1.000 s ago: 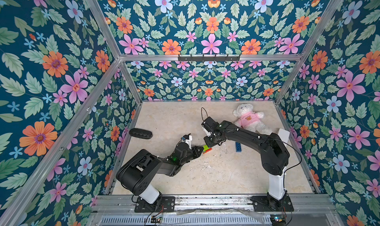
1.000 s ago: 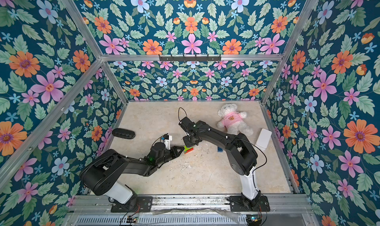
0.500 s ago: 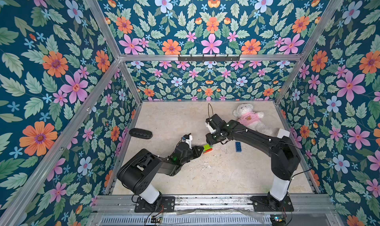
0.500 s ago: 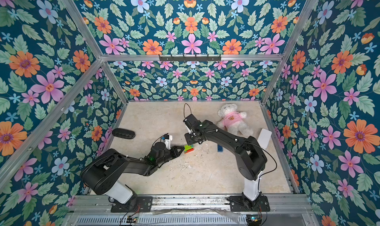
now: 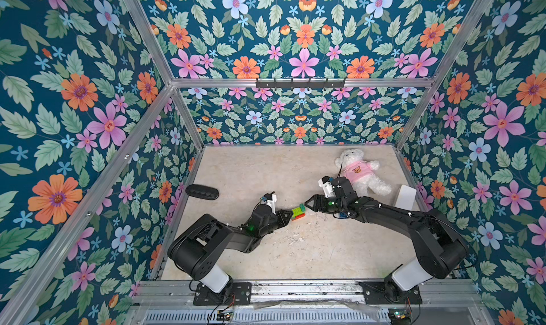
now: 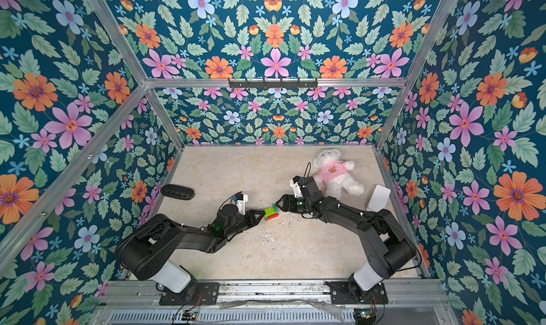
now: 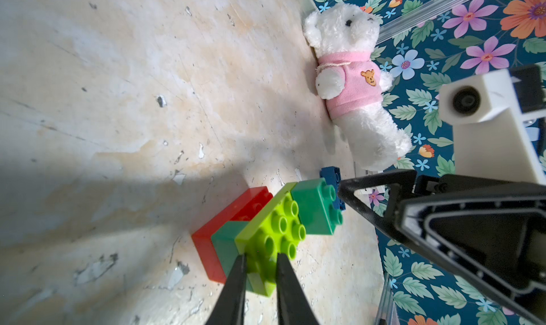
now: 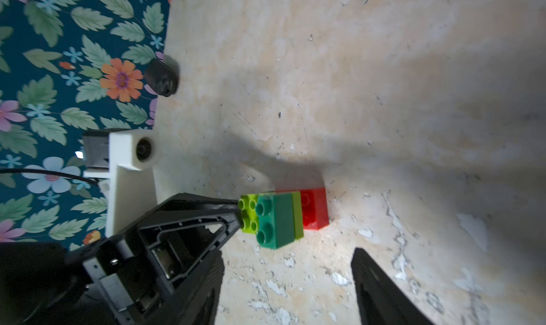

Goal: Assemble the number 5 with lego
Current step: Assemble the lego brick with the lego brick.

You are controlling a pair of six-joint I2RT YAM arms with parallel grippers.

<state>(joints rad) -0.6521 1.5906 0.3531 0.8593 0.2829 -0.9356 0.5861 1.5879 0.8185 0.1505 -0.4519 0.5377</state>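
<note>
Left gripper [image 7: 259,263] is seen clamped on the lime-green brick [image 7: 273,229], its two black fingers [image 7: 236,282] pressed against opposite sides of that brick's near end. By this brick the stack [image 5: 297,212] is held at the middle of the table [image 5: 266,167], as shown in both top views. Four bricks are joined in it: a red brick [image 7: 233,214] at one end, then a dark-green brick [image 7: 226,246], then the lime-green one, and a second dark-green brick [image 7: 317,209] seated on the studs at the lime-green one's far end. Stepped offsets are shown between the layers. Whether the red brick rests on the table or is kept just above it cannot be told.

Right gripper [image 8: 288,260] is seen open, its fingers [image 8: 372,279] spread wide with only bare table between them. It is pointed at the stack from 3 o'clock and is set near the second dark-green brick, not around it.

A blue brick [image 7: 330,175] is found lying alone on the table at 3 o'clock of the stack, apart from it and partly hidden by the right arm in the top views. A white teddy [image 5: 359,173] in a pink top is laid toward 1 o'clock of the stack. A white box [image 5: 406,196] is stood at the table's 3 o'clock edge. A black oval object [image 5: 202,192] is placed toward 10 o'clock, close to the 9 o'clock edge.
</note>
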